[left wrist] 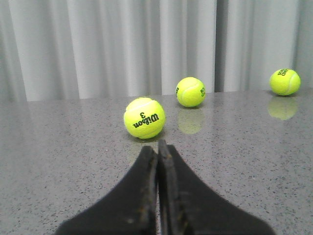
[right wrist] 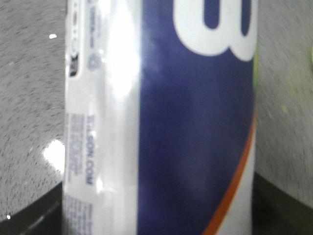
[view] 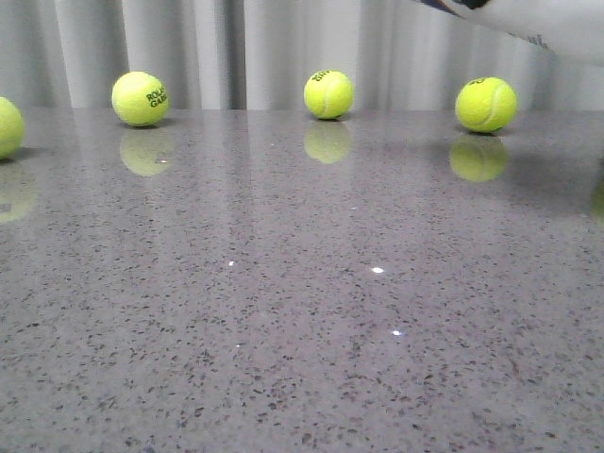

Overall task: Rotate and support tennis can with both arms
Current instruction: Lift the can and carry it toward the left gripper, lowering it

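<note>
So right now my right gripper (right wrist: pixel 156 215) has the tennis can (right wrist: pixel 161 117) clamped between its fingers, which show as dark shapes on either side of the tube in my right wrist view, and the navy label with the orange stripe fills a good part of the picture. From the front view only a whitish corner of the can (view: pixel 557 28) pokes in, up above the tennis ball (view: pixel 486 104) that sits furthest to my right along the curtain, so the can is well off the table (view: pixel 302 330) and looks tilted rather than upright. My left gripper (left wrist: pixel 157 147) is pinched fully closed on nothing, low over the table and just short of a Wilson ball (left wrist: pixel 144 118). That ball has nothing to do with the job; it's well apart from the can as far as I can tell. My read is that I'm in the rotate part, one arm doing all the carrying, and the support half hasn't started. Next I reckon the left needs to open up, lift away from that ball and come across under or alongside the free end of the can without knocking it out of my right's hold.
</note>
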Motion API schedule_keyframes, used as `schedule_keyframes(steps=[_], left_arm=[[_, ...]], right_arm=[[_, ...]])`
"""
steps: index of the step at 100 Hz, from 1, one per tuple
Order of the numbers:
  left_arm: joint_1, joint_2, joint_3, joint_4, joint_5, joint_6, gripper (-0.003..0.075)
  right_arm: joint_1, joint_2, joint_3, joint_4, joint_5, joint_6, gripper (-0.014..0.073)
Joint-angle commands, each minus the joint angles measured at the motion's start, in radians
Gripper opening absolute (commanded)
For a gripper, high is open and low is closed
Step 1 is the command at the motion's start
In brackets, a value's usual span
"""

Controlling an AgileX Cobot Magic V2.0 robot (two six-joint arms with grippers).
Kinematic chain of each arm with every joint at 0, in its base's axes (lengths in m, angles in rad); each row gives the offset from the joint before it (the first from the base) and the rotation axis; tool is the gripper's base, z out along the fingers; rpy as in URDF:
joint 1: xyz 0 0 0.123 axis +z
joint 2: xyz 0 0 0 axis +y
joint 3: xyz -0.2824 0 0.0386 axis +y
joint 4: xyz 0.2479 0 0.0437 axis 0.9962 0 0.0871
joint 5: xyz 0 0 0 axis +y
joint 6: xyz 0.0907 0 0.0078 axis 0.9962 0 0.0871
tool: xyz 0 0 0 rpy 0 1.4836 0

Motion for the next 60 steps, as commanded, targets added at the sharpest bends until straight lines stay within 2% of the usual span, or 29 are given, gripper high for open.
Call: schedule_keyframes(steps=[1, 17, 29, 41, 60], left_arm=[[0.001, -0.038, 0.046, -0.006, -0.078, -0.01, -0.0021], [0.001, -0.038, 0.046, -0.006, -0.078, -0.01, -0.0021], [0.001, -0.038, 0.046, -0.006, -0.078, -0.01, -0.0021], [0.001, -0.038, 0.046, -0.006, -0.078, -0.01, -0.0021], [0.001, -0.038, 0.046, -0.006, -0.078, -0.01, -0.0021]], right_arm=[[0.05, -0.031, -0.039, 0.019, -0.032, -0.169, 0.0129], [0.156, 0.014, -0.039, 0.019, -0.061, -0.508, 0.0129], [0.21, 0.062, -0.039, 0.019, -0.112, -0.683, 0.013], [0.249, 0.118, -0.039, 0.019, -0.179, -0.733, 0.013], [0.276, 0.202, -0.04, 0.004, -0.233, -0.734, 0.013]])
